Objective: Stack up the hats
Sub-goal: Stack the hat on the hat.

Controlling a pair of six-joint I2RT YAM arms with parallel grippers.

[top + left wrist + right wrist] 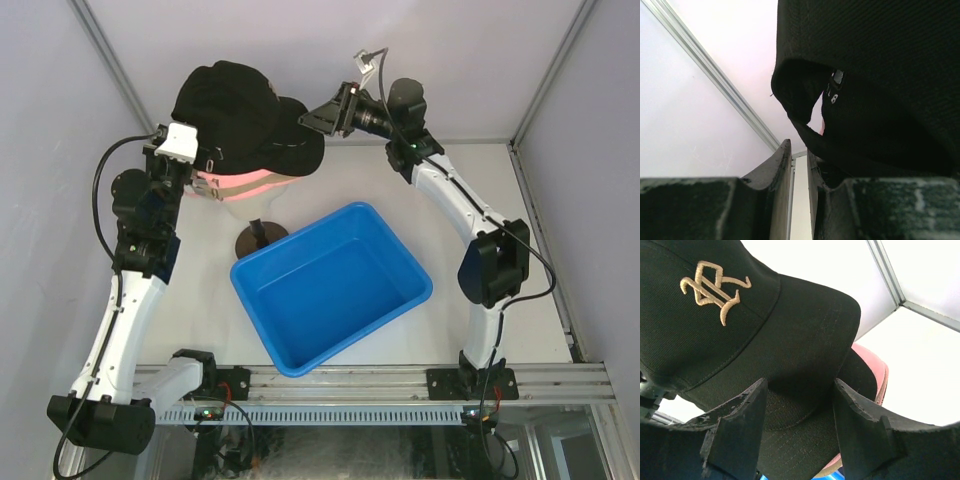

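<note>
Left fingers (776, 180) are seen nearly together at the rear hem of the top black hat (880, 65); whether it is pinched cannot be told. Right fingers (740, 420) are spread in front of its brim. Overhead, it is seen crowning the stack on the mannequin head (262, 206); brims would best be aligned before release.

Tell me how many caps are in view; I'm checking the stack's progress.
3, all stacked on the mannequin head: a black logo cap on top, a second black cap showing its brim just beneath, and a pink cap lowest. More may be hidden underneath.
</note>
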